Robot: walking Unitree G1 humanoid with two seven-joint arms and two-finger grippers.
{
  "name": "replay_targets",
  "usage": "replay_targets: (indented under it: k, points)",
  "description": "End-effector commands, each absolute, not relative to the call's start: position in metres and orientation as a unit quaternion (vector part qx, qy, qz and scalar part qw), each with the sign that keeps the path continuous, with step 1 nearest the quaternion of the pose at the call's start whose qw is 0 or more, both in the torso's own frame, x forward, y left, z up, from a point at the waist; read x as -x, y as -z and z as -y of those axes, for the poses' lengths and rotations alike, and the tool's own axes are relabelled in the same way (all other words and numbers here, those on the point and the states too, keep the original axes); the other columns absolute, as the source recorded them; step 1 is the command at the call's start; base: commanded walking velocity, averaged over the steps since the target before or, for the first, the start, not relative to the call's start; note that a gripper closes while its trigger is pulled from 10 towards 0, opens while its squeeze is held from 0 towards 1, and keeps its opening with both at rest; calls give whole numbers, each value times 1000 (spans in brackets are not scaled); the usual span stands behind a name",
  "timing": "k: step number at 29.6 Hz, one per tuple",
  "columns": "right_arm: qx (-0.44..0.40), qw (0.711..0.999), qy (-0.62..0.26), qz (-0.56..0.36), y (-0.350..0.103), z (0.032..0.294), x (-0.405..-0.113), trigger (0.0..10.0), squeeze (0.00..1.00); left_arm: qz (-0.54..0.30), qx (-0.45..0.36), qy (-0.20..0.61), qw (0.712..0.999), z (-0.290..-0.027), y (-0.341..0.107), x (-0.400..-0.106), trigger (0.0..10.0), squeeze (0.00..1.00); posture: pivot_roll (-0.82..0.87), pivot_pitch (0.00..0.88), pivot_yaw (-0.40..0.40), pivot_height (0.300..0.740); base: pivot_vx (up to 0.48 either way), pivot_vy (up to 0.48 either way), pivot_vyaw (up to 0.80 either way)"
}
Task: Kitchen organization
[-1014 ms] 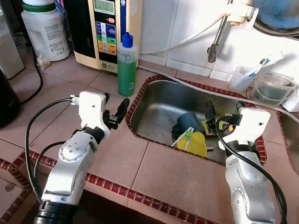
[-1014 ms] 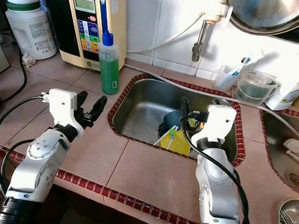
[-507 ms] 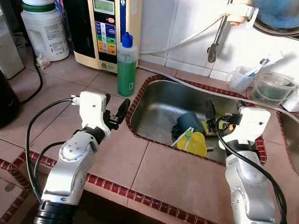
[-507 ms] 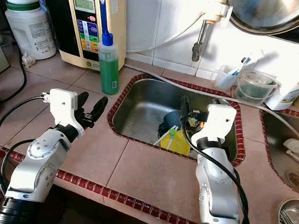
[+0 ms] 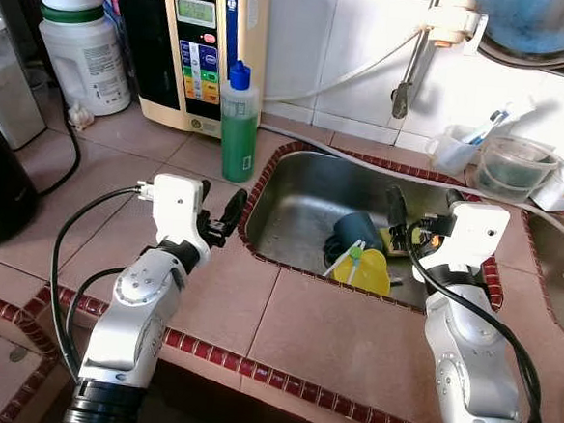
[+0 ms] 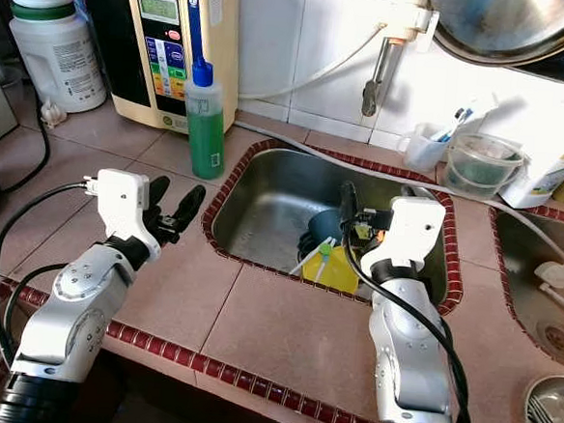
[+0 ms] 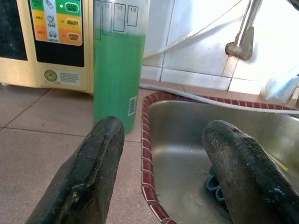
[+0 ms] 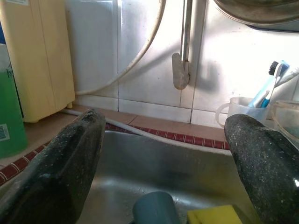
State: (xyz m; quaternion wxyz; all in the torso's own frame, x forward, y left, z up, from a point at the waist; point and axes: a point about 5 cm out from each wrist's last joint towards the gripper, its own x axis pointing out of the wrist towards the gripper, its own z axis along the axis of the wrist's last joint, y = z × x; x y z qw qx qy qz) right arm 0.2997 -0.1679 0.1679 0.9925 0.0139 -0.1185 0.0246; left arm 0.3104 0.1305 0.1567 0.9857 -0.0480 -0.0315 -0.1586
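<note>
Right tool (image 5: 419, 213) hangs over the near right part of the sink (image 5: 293, 188), fingers spread wide with nothing between them, and that spread looks meant to straddle whatever it goes for below. Just under and ahead of it sit a dark blue cup (image 5: 350, 231), a yellow sponge (image 8: 212, 215) and a yellow lidded piece (image 5: 365, 272), all down in the basin, probably the items waiting to be sorted. Left tool (image 5: 216, 215) is out over the tiled bench (image 5: 121, 162), just beside the sink's red-tiled rim, likewise released and empty, aimed towards the green soap bottle (image 5: 239, 123) that stands upright at the sink's far left corner, in front of the cream water machine (image 5: 202, 46). Over on the right, a tub with a toothbrush (image 5: 471, 138) sits against the wall, well apart from both arms.
</note>
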Motion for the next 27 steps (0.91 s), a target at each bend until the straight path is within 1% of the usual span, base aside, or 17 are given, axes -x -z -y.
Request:
replay_targets:
  k: [1, 15, 27]
  points:
    - [-11, 992, -28, 123, -171, 167, -301, 10000, 0, 28, 50, 165, 985, -128, -158, -310, 10000, 0, -136, 0, -3, 740, -251, 0, 0]
    - [-9, 992, -29, 121, -170, 166, -300, 10000, 0, 28, 46, 168, 984, -127, -158, -309, 10000, 0, -135, 0, -4, 740, -257, 0, 0]
    - [-7, 992, -29, 120, -170, 167, -299, 10000, 0, 38, 42, 169, 984, -127, -160, -308, 10000, 0, -135, 0, -3, 740, 0, 0, 0]
